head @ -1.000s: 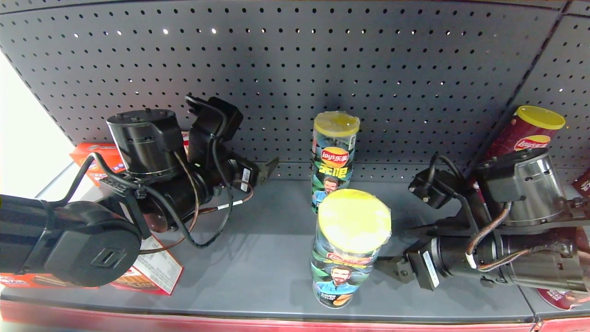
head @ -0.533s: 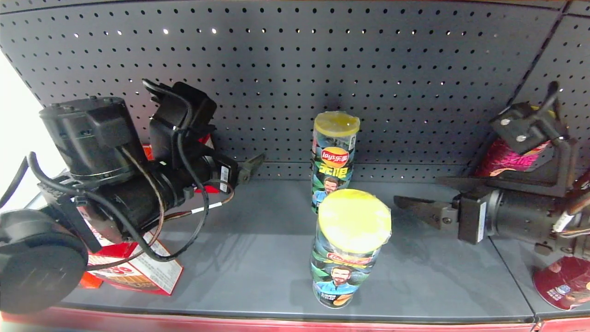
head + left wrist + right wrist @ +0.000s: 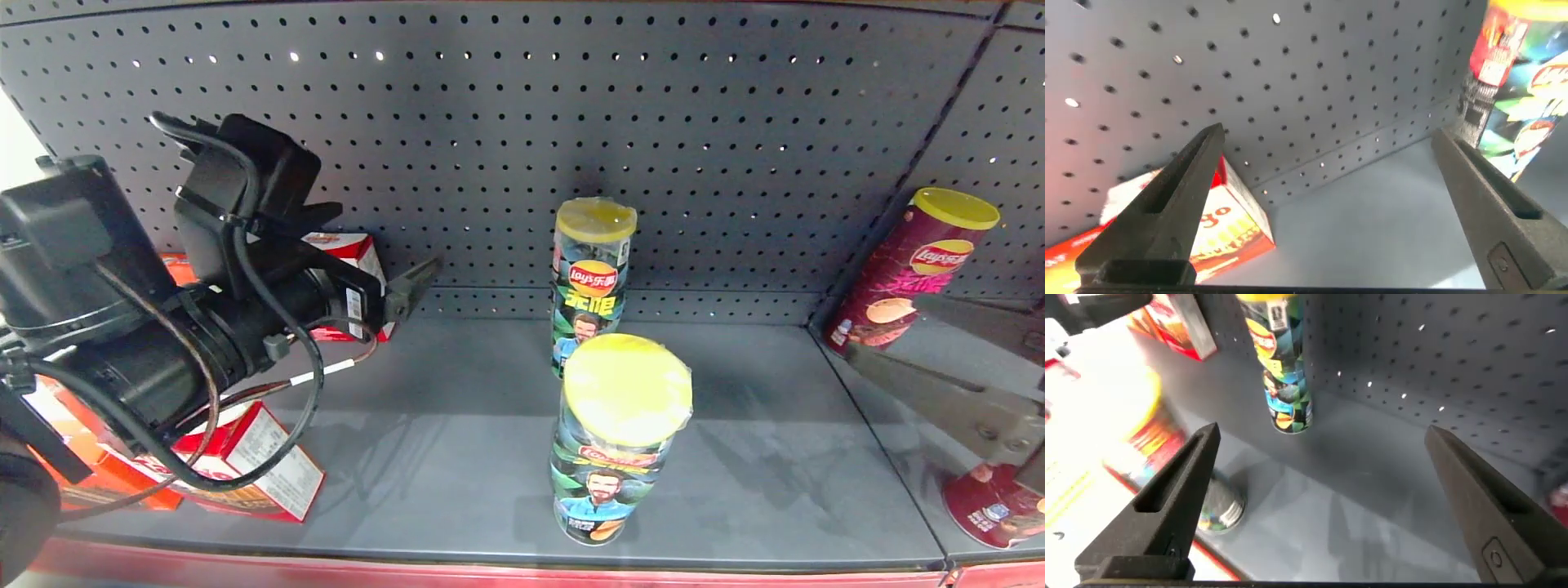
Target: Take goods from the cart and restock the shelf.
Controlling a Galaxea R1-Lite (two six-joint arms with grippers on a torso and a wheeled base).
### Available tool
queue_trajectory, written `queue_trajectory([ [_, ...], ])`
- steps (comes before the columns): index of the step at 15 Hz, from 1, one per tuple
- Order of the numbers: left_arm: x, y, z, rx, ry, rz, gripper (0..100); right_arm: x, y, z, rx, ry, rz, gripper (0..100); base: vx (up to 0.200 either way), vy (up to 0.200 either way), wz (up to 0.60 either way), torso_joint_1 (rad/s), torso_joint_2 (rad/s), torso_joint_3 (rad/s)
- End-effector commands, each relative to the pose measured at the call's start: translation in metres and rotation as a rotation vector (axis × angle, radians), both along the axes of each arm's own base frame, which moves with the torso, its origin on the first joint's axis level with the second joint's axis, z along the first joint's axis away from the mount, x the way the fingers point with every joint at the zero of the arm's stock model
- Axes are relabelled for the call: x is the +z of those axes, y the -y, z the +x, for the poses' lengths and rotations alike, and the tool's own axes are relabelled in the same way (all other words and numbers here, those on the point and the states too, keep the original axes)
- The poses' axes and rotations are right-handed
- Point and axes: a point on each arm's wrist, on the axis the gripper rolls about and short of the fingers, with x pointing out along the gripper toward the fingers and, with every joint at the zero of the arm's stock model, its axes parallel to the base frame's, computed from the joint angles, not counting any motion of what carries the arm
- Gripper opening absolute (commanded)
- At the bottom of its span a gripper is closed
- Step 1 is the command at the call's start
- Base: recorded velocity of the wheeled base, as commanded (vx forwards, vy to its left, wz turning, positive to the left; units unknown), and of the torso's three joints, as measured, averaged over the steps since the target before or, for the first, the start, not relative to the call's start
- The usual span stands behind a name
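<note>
A: Grey shelf [image 3: 457,441], two yellow-lidded chip cans upright mid-shelf: front can [image 3: 616,441] near the edge, rear can [image 3: 589,278] behind it by the pegboard.
B: Arms?
A: The left pincer [image 3: 1327,143] is spread wide and empty, beside the red box [image 3: 347,261] at the back. The right pincer [image 3: 1323,434] is also spread and empty, over the shelf's right side. The maroon can [image 3: 906,278] is in the next bay to the right.

- The right gripper [image 3: 880,325] is cut off by the edge of the head view, so its wrist is out of the picture.
- A dark red can [image 3: 992,506] below the right gripper is half outside the picture.
- The left arm hides most of the red boxes [image 3: 273,469] under it.
- The back can [image 3: 1515,73] is blurry and cut off just beside a finger of the left gripper [image 3: 1327,135].
- A yellow blur [image 3: 1143,416] sits near one right finger; I cannot tell what it is.
</note>
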Motion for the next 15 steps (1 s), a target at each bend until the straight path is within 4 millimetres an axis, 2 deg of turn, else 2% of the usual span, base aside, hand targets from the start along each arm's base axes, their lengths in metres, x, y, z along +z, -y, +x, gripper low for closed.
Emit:
queue_trajectory([
  [1, 0.011, -0.005, -0.011, -0.004, 0.041, -0.014, 100, 0.001, 0.033, -0.043, 0.007, 0.120, 0.078, 100, 0.000, 0.000, 0.00, 0.000, 0.00, 0.000],
  [3, 0.018, -0.010, -0.022, -0.003, 0.072, -0.004, 100, -0.004, 0.048, -0.064, 0.019, 0.161, 0.108, 100, 0.000, 0.000, 0.00, 0.000, 0.00, 0.000],
  [4, 0.020, -0.013, -0.030, -0.004, 0.083, -0.007, 100, -0.004, 0.048, -0.064, 0.019, 0.161, 0.108, 100, 0.000, 0.000, 0.00, 0.000, 0.00, 0.000],
  [5, 0.022, -0.017, -0.037, -0.004, 0.097, -0.014, 100, -0.015, 0.065, -0.085, 0.017, 0.188, 0.131, 100, 0.000, 0.000, 0.00, 0.000, 0.00, 0.000],
  [8, 0.026, -0.031, -0.065, -0.003, 0.138, -0.035, 100, -0.028, 0.081, -0.107, 0.043, 0.201, 0.137, 100, 0.000, 0.000, 0.00, 0.000, 0.00, 0.000],
  [9, 0.026, -0.036, -0.076, -0.013, 0.151, -0.041, 100, -0.037, 0.089, -0.118, 0.061, 0.224, 0.152, 100, 0.000, 0.000, 0.00, 0.000, 0.00, 0.000],
  [14, 0.024, -0.064, -0.127, -0.002, 0.187, -0.058, 100, -0.083, 0.110, -0.146, 0.083, 0.173, 0.111, 100, 0.000, 0.000, 0.00, 0.000, 0.00, 0.000],
  [15, 0.025, -0.074, -0.149, -0.008, 0.192, -0.063, 100, -0.101, 0.114, -0.152, 0.101, 0.157, 0.097, 100, 0.000, 0.000, 0.00, 0.000, 0.00, 0.000],
])
